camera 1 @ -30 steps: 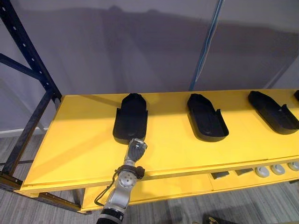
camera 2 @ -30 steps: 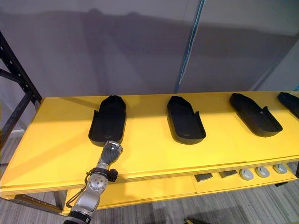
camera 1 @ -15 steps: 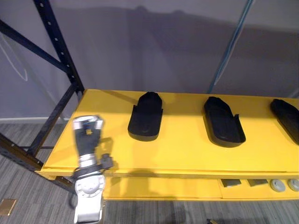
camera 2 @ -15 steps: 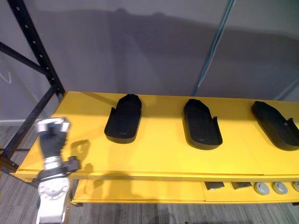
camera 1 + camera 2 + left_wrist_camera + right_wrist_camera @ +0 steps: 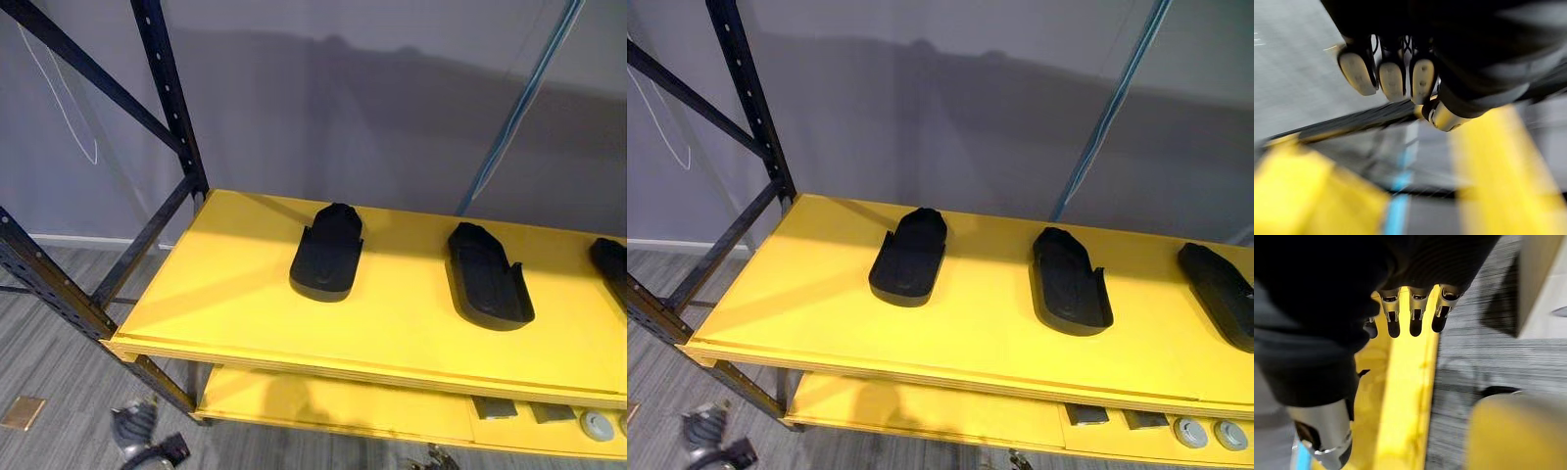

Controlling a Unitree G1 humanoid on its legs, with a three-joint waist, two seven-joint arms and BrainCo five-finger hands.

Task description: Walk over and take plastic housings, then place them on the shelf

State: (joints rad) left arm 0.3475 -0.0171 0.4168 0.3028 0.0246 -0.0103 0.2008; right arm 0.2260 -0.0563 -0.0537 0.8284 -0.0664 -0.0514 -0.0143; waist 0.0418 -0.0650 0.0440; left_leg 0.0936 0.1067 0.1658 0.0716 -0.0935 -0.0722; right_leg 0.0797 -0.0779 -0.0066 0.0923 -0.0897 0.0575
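Housings first: three black plastic housings on the yellow shelf board, none in either hand. Leftmost housing nearest the dark-blue rack upright, middle housing well apart to its right, third housing further right again and cut off at the edge of the view. All lying hollow side up, long axis running front to back, narrower end toward the grey wall. Probably set that way for an easy flat lay-down from the front and a clean withdrawal without nudging a neighbour. Plenty of bare yellow to the left of the leftmost one, so room for more in the row. Left hand touching nothing, fingers loosely bent with the pads toward the wrist camera, thumb apart, nothing between them. Much blurred there, so hard to say how far bent, but seemingly relaxed and empty. Right hand hanging beside a yellow edge, fingers nearly straight, a little spread, holding nothing. On the lower shelf, small grey parts, apparently no part of this job. Judged from all that: placing done for what lies here, next call a walk to fetch another housing.
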